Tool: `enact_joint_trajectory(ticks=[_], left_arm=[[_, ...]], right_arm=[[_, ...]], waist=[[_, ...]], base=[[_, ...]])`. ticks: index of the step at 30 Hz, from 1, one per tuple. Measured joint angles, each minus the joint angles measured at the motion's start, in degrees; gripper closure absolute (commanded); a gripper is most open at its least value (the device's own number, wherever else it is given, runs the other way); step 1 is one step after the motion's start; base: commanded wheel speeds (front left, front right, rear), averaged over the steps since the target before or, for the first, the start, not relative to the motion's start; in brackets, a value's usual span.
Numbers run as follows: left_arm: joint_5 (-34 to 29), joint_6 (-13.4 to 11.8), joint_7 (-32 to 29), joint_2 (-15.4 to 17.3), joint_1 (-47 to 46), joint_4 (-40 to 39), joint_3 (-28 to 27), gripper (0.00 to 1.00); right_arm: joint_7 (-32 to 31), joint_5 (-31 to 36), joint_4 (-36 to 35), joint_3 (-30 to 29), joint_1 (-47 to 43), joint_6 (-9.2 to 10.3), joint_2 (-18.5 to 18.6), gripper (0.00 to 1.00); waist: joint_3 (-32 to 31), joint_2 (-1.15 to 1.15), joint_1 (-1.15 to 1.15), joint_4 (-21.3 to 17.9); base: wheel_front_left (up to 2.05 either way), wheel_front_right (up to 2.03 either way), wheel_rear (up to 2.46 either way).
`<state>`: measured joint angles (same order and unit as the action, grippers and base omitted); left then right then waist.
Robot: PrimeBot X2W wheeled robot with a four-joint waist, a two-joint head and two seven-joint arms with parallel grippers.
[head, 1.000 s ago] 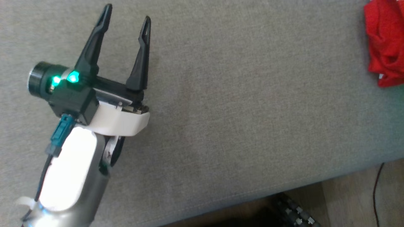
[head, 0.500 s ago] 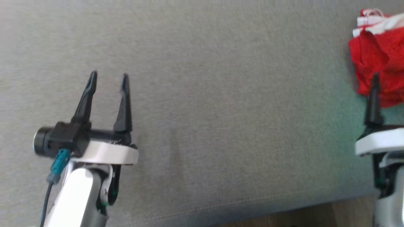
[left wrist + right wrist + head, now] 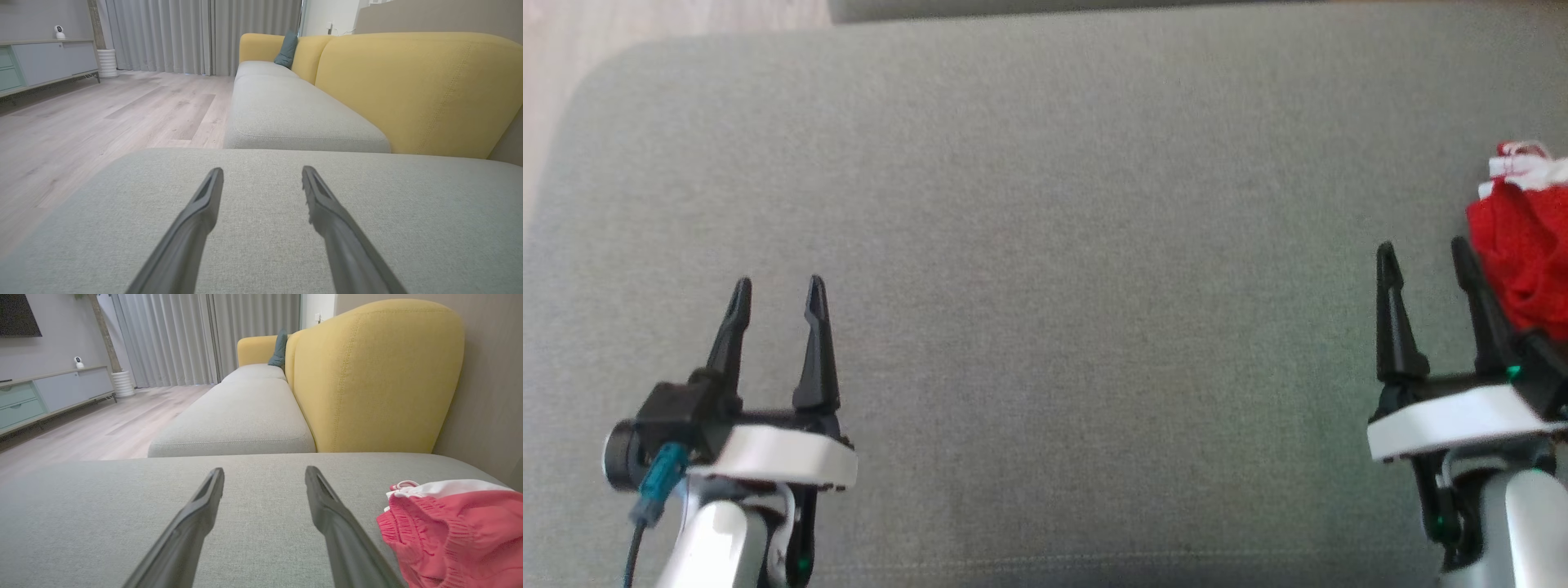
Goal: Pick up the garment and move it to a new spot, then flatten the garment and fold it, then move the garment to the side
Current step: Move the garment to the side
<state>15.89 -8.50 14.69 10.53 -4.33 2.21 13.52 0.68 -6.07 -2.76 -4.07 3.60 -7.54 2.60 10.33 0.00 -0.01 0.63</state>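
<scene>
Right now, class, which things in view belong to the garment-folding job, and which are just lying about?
Job: crumpled red garment, grey seat cushion under it, open left hand, open right hand.
Lying about: teal pillow, yellow sofa back, sideboard, white ribbed pot, curtains.

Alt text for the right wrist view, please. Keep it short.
The right gripper, open and empty, points across a grey seat cushion, with a bunched red garment with a white band lying at the view's lower right beside one finger. Beyond stand a yellow sofa back, pale wood floor and grey curtains.
</scene>
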Motion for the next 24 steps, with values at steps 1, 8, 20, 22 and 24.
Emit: enact_joint_trajectory(ticks=[1,8,20,22,24], left_arm=[[0.0,0.1,0.0,0.0,0.4,0.1,-0.1,0.0],[0.0,2.0,0.0,-0.1,3.1,2.3,-0.3,0.0],[0.0,3.0,0.0,-0.2,6.4,4.9,0.4,0.0],[0.0,3.0,0.0,-0.2,6.6,5.1,0.4,0.0],[0.0,3.0,0.0,-0.2,6.6,5.3,0.5,0.0]], right_arm=[[0.0,-0.1,0.0,0.1,-0.4,0.0,0.0,0.0],[-0.6,-1.0,-0.3,0.8,-4.0,0.0,0.0,0.0],[-1.2,-2.0,-0.8,1.7,-8.4,0.0,0.0,0.0],[-1.2,-2.0,-0.9,1.8,-8.9,0.0,0.0,0.0],[-1.3,-2.0,-0.9,2.0,-9.1,0.0,0.0,0.0]], waist=[[-0.7,0.0,0.0,0.3],[-4.6,0.0,0.0,0.7],[-9.2,0.0,0.0,-0.2],[-9.4,0.0,0.0,-0.4],[-9.6,0.0,0.0,-0.5]], base=[[0.0,0.0,0.0],[0.0,0.0,0.0],[0.0,0.0,0.0],[0.0,0.0,0.0],[0.0,0.0,0.0]])
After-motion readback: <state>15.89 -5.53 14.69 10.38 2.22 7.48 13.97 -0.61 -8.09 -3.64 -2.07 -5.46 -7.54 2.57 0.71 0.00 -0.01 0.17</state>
